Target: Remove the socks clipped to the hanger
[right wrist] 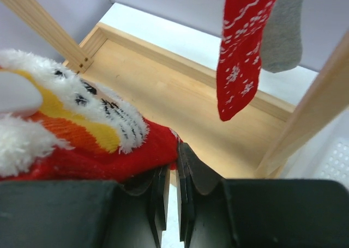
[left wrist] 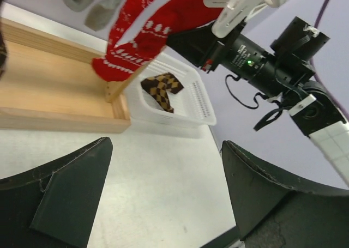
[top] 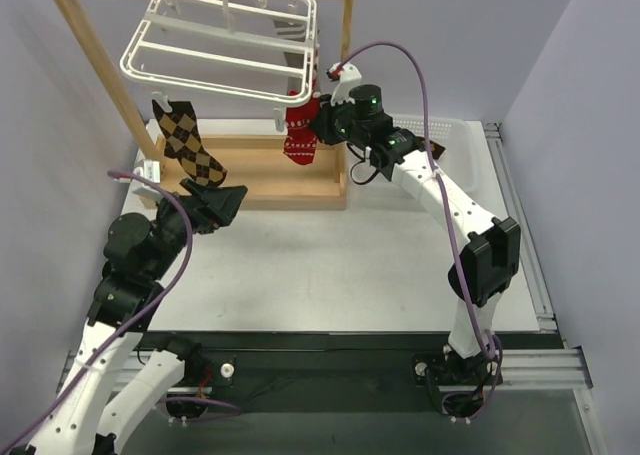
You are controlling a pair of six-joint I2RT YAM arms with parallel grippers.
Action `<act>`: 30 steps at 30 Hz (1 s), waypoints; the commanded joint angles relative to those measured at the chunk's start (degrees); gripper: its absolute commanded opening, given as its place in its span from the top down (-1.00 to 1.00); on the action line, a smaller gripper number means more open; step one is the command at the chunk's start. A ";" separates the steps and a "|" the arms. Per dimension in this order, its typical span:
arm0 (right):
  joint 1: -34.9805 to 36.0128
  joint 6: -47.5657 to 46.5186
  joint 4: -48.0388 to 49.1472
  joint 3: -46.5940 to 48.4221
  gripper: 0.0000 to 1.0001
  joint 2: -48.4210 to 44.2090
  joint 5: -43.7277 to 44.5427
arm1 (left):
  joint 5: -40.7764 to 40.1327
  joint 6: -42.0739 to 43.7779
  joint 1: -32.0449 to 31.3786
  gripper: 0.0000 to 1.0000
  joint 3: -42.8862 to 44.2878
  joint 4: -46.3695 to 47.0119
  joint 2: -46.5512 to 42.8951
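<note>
so, your right gripper (right wrist: pixel 172 196) jaws pinch the red sock (right wrist: pixel 98 155), which bunches just left of them under the hanger (top: pixel 210 85). it's soft, light and stretchy: hold thick fabric near the clip (left wrist: pixel 232 16). your left gripper (left wrist: pixel 166 144) is spread, empty.

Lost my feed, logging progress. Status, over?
Left pincer open by hanging argyle sock. Right pincer shut on fuzzy red sock. Wooden rack post close beside it.
</note>
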 commanded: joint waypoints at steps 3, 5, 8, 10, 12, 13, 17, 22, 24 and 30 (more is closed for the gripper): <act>-2.96 -1.77 -2.05 4.51 0.76 0.02 1.33 | -8.35 10.11 0.54 -0.85 4.45 -13.47 -0.25; -3.66 -2.31 -3.19 3.99 0.71 -1.29 1.33 | -9.66 11.17 0.63 -0.85 5.77 -15.42 1.50; -4.01 -2.40 -6.08 3.63 0.47 -3.48 1.15 | -10.81 11.08 1.06 -0.95 7.45 -16.57 2.22; -4.28 -1.44 -8.29 2.93 0.21 -4.98 0.98 | -10.90 11.35 1.16 -0.95 7.89 -15.61 1.87; -4.36 -0.55 -8.91 0.21 -0.07 -8.14 0.37 | -11.34 12.48 1.59 -0.95 9.28 -15.60 2.04; -4.45 0.06 -9.43 -0.84 -0.21 -10.41 0.45 | -11.43 13.36 1.77 -0.95 10.08 -15.95 2.56; -4.36 1.47 -9.26 -7.78 -0.56 -16.32 1.07 | -10.99 15.04 2.74 -0.95 15.08 -19.64 4.50; -3.58 2.18 -8.74 -13.85 -0.68 -20.89 -0.33 | -9.23 14.69 3.00 -0.95 18.34 -20.09 4.77; -3.22 3.31 -7.08 -17.09 -0.69 -21.95 -4.17 | -8.53 14.51 2.91 -0.95 18.87 -19.74 4.33; 1.78 3.50 5.84 -23.52 -0.82 -23.71 -16.24 | -8.61 14.34 3.00 -0.95 21.95 -20.35 2.39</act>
